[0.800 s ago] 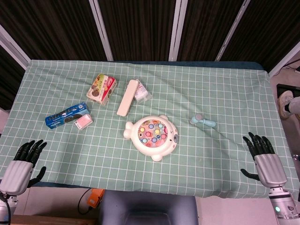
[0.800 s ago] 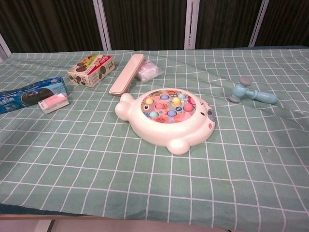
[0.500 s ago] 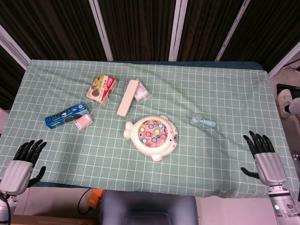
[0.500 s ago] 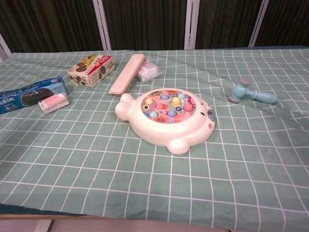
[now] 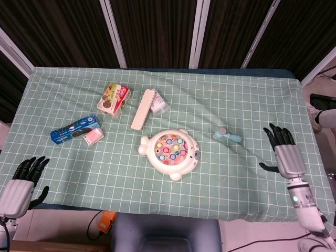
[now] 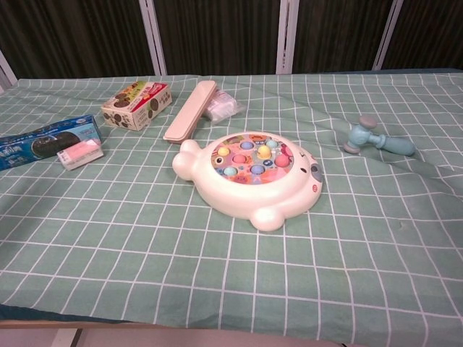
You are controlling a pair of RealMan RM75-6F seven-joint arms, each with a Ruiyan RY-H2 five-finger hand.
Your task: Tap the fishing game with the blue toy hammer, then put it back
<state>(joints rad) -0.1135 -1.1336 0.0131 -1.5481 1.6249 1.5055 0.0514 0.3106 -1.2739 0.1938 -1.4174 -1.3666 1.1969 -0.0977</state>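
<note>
At the near edge of the table (image 5: 252,94), the left hand (image 5: 18,181) is seen low at the cloth's corner, fingers spread and nothing held; compared with the earlier frames it has stayed where it was, so it is judged to have no part in the step ahead. The right hand (image 5: 283,152) has been brought up and inward from the near right corner; it is now over the cloth, fingers extended and apart, empty, and nearer the blue toy hammer (image 5: 228,135), though still apart from it; a reach for the hammer is judged to have begun, with no grasp yet made. In the chest view neither hand is shown. The fishing game (image 5: 170,152) lies mid-table, untouched and in the same place as before; the hammer lies flat on the cloth to its right, head towards the game, handle pointing outward. Farther back and to the left lie a blue biscuit packet (image 5: 75,128) with a pink block (image 5: 93,136) beside it; beyond these, a snack box (image 5: 114,98), a long beige case (image 5: 142,109), and a clear plastic packet (image 5: 159,103) touching the case.
</note>
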